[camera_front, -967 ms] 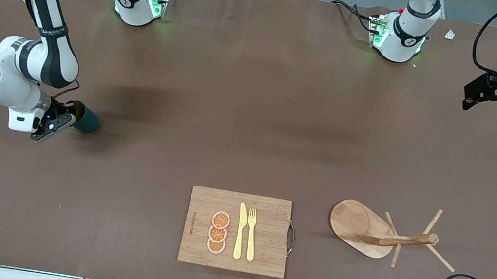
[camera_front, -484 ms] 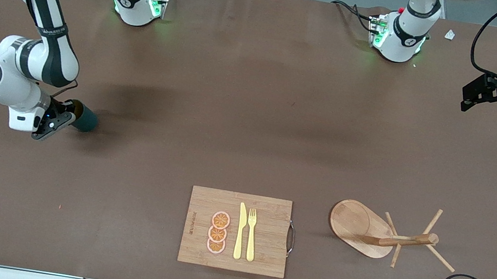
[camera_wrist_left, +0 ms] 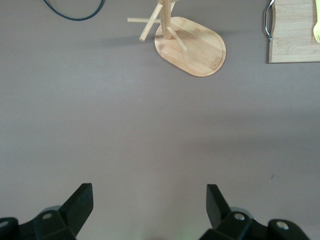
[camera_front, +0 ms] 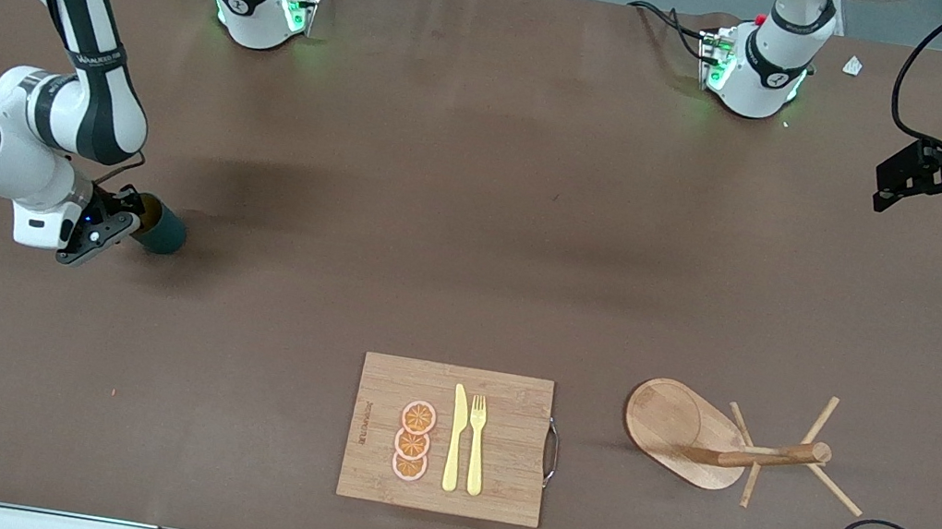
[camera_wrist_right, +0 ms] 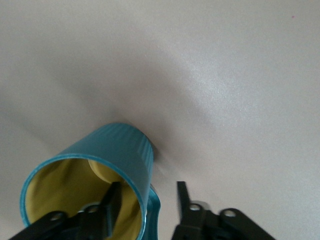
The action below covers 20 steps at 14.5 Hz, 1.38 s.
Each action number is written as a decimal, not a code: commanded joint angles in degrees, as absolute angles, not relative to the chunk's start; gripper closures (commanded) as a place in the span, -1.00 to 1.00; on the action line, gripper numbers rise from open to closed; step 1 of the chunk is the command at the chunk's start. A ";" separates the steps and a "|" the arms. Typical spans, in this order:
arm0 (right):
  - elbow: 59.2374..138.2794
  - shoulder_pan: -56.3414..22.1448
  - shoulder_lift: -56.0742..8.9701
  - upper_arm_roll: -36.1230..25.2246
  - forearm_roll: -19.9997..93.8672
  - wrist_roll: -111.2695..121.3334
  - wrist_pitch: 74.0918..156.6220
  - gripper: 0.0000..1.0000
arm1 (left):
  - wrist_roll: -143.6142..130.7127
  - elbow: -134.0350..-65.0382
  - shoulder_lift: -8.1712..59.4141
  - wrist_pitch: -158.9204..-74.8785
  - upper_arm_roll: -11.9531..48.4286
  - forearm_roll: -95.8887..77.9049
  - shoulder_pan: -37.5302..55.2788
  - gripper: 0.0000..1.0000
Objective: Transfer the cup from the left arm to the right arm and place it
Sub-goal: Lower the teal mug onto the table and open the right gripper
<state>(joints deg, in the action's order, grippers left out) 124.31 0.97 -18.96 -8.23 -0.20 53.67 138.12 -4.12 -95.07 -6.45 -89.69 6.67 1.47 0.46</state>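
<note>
Front view: the cup (camera_front: 162,229) stands on the table toward the right arm's end, the right gripper (camera_front: 124,222) at its rim. The left gripper (camera_front: 899,184) waits in the air.

Left wrist view: its fingers (camera_wrist_left: 77,206) spread wide, holding nothing.

Right wrist view: fingers (camera_wrist_right: 112,202) straddle the cup's wall — apart, not pinching.

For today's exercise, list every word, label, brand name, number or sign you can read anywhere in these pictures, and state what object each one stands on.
Nothing can be read with certainty.
Band on the right arm's link: printed lettering, too small to read.
Cutting board: a burned-in mark along the edge toward the right arm's end, too small to read.
Cup, wooden peg rack, yellow knife and fork: no text visible.
</note>
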 commanded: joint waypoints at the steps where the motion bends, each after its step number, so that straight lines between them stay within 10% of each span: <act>1: 125.51 2.37 -15.74 -7.03 -0.71 53.53 134.06 -1.00 | -3.43 -95.36 -6.86 -90.18 6.86 1.67 0.26 -1.00; 13: 99.60 0.53 -11.51 -6.77 2.64 22.08 98.20 -1.00 | -3.43 -94.92 -6.86 -90.09 7.12 0.36 0.44 -1.00; 20: 97.74 -0.26 -5.45 -6.85 1.93 12.04 92.03 -1.00 | -3.43 -94.83 -6.86 -90.09 7.12 -0.09 0.35 -1.00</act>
<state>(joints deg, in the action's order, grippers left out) 97.11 0.15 -7.73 -7.00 1.99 14.28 93.57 -4.12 -95.02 -6.45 -89.89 7.01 0.50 0.50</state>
